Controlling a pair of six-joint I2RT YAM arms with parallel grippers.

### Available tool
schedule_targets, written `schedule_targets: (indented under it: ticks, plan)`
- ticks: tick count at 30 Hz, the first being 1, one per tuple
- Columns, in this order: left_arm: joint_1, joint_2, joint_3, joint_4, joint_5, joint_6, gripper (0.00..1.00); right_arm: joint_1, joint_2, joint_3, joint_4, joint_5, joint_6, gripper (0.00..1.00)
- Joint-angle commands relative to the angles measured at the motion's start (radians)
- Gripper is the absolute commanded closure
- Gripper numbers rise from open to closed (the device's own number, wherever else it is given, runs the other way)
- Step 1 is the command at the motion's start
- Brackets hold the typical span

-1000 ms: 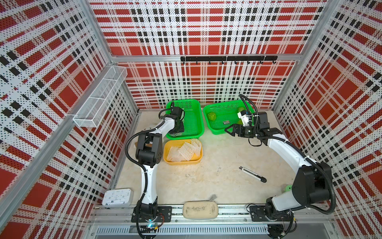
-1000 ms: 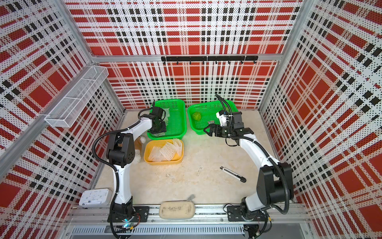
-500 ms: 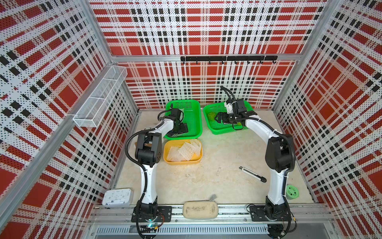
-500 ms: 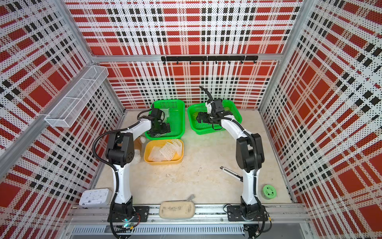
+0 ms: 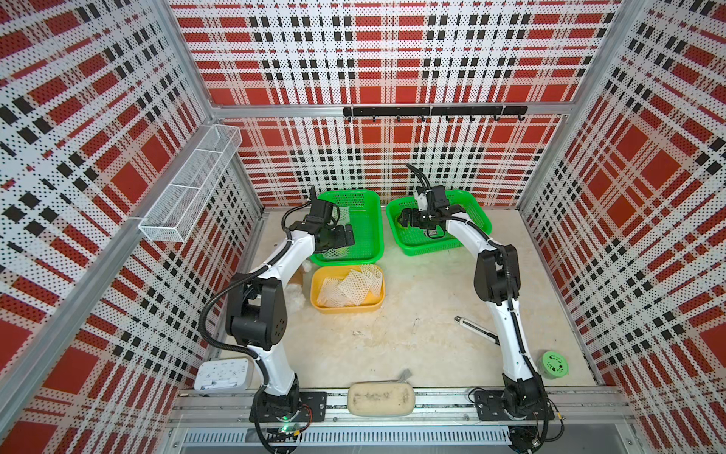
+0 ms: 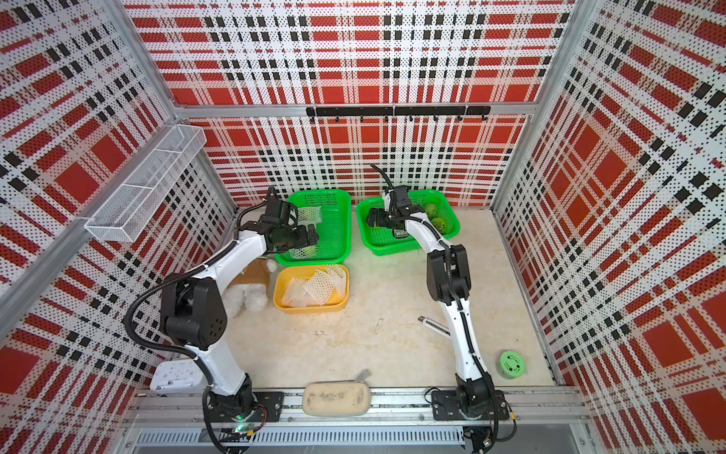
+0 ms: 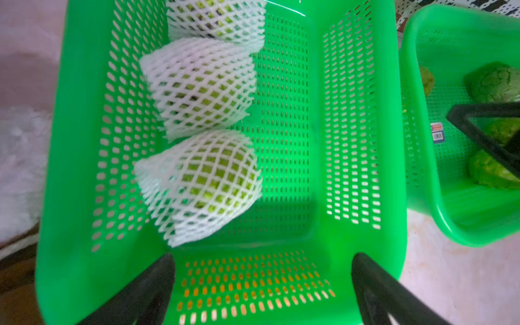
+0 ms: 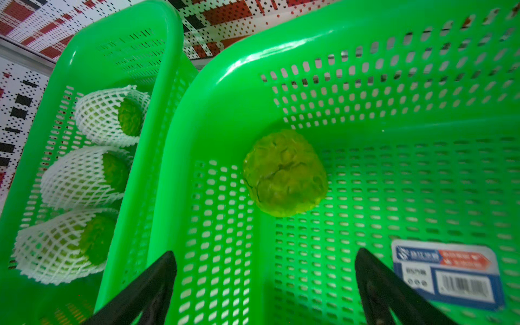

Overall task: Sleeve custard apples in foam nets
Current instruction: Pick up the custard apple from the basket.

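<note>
Spread and empty, the left end effector [image 5: 345, 238] and right end effector [image 5: 404, 219] were seen in a top view above green baskets [image 5: 345, 260] at eleven and one o'clock; three netted custard apples [image 7: 208, 180] were shown by the left wrist, one bare custard apple [image 8: 284, 173], judged due for grasping, by the right.
</note>
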Motion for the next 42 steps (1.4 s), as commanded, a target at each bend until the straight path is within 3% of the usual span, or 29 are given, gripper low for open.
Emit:
schedule_targets:
  ticks: [1, 8, 14, 20, 26, 30, 34, 42]
  plan:
    - [-0.010, -0.085, -0.071, 0.000, 0.027, 0.011, 0.01, 0.006, 0.067, 0.096, 0.026, 0.011, 0.039, 0.00]
    - [-0.092, -0.268, -0.240, 0.014, 0.027, 0.035, 0.01, 0.007, 0.191, 0.213, 0.105, 0.018, 0.083, 0.00]
    - [-0.266, -0.384, -0.363, 0.021, -0.071, 0.034, 0.00, 0.005, 0.243, 0.250, 0.153, 0.016, 0.111, 0.02]
    - [-0.340, -0.351, -0.389, 0.041, -0.096, 0.044, 0.01, 0.004, 0.207, 0.235, 0.155, 0.014, 0.083, 0.29]
    - [-0.455, -0.307, -0.331, 0.094, -0.177, 0.246, 0.13, 0.000, -0.013, -0.036, 0.261, 0.009, 0.000, 0.42]
    - [-0.475, -0.252, -0.282, 0.113, -0.109, 0.362, 0.16, -0.008, -0.171, -0.230, 0.312, -0.015, -0.037, 0.47]
    - [-0.474, -0.161, -0.197, 0.056, -0.115, 0.388, 0.31, -0.013, -0.312, -0.387, 0.314, -0.043, -0.072, 0.50]
    - [-0.475, -0.024, -0.076, -0.028, -0.143, 0.410, 0.47, -0.012, -0.663, -0.800, 0.330, -0.011, -0.111, 0.51]
